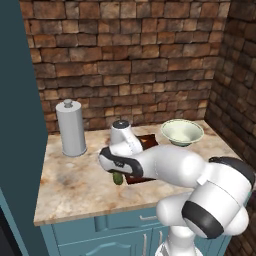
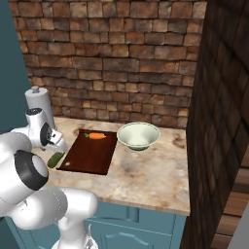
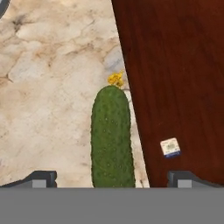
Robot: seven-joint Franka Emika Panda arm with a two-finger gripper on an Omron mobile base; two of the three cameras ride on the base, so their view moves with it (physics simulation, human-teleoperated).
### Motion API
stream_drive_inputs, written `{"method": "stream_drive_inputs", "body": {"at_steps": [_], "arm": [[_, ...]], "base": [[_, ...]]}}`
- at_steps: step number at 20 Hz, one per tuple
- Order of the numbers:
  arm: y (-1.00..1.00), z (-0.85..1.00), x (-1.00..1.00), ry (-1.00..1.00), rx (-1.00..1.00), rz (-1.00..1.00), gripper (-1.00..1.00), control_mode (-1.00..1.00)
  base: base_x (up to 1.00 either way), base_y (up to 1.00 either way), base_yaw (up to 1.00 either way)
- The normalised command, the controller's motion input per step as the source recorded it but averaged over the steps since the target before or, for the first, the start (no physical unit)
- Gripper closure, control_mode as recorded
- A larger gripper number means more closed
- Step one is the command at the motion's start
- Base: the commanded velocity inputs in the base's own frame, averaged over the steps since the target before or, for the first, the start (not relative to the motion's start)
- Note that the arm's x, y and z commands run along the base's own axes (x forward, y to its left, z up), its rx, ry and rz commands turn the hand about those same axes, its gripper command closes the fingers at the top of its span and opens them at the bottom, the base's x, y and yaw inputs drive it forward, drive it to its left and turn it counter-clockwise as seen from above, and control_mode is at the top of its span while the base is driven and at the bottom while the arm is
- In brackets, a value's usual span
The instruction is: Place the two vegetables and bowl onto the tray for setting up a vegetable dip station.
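A dark green cucumber (image 3: 111, 138) lies on the marble counter just left of the tray (image 3: 175, 87), a dark reddish-brown board. My gripper (image 3: 113, 178) hangs open over the cucumber's near end, one fingertip (image 3: 41, 178) on each side, not touching it. From the right base view the cucumber (image 2: 55, 159) sits beside the tray (image 2: 90, 155), under my hand. The orange carrot (image 2: 96, 136) rests on the tray's far end. The pale bowl (image 2: 138, 135) stands on the counter right of the tray. In the left base view the arm covers most of the tray (image 1: 146, 142); the cucumber (image 1: 118, 178) and bowl (image 1: 181, 132) show.
A tall grey canister (image 1: 70, 128) with a knob lid stands at the back left of the counter. Brick walls close the back and right side. A teal cabinet panel rises at the left. The counter's front edge (image 1: 100, 212) runs above teal drawers.
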Motion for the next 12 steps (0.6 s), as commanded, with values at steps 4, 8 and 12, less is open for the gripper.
{"method": "stream_drive_inputs", "body": {"at_steps": [4, 8, 12], "arm": [[-0.39, -0.08, 0.00, 0.00, 0.01, 0.00, -1.00, -1.00], [-0.06, -0.38, 0.00, 0.00, 0.00, 0.00, -1.00, -1.00], [0.07, -0.34, 0.05, 0.00, 0.00, 0.00, -1.00, -1.00]], "base": [[0.00, 0.00, 0.00], [0.00, 0.00, 0.00], [0.00, 0.00, 0.00]]}}
